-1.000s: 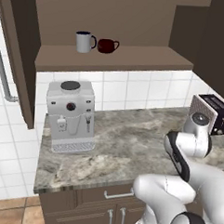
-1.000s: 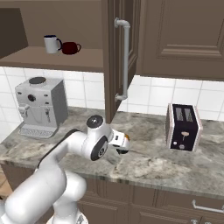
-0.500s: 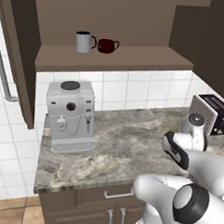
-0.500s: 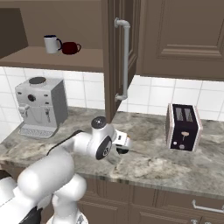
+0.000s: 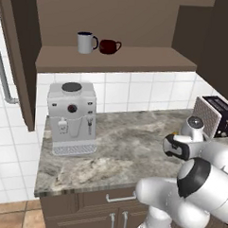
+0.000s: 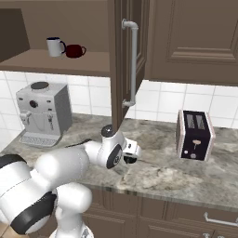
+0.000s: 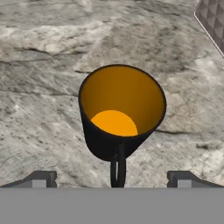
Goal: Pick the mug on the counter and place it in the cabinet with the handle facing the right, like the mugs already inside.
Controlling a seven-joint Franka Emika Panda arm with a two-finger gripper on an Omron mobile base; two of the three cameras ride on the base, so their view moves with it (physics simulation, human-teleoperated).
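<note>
Black mug [image 7: 120,114] not yet picked up, upright on the counter [image 7: 39,87].
Tool [image 7: 111,178] released above it, tips either side of the handle [image 7: 118,168]; grasp, lift and cabinet [image 5: 114,59] placement all remain.

White arm folded low, wrist bent down, gripper [image 7: 112,177] pointing downward with finger tips [image 7: 41,178] spread wide apart, jaws holding nothing.

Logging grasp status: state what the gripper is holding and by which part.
Nothing is held. The gripper is open, its fingertips apart on either side of the mug, whose handle points toward it.
</note>
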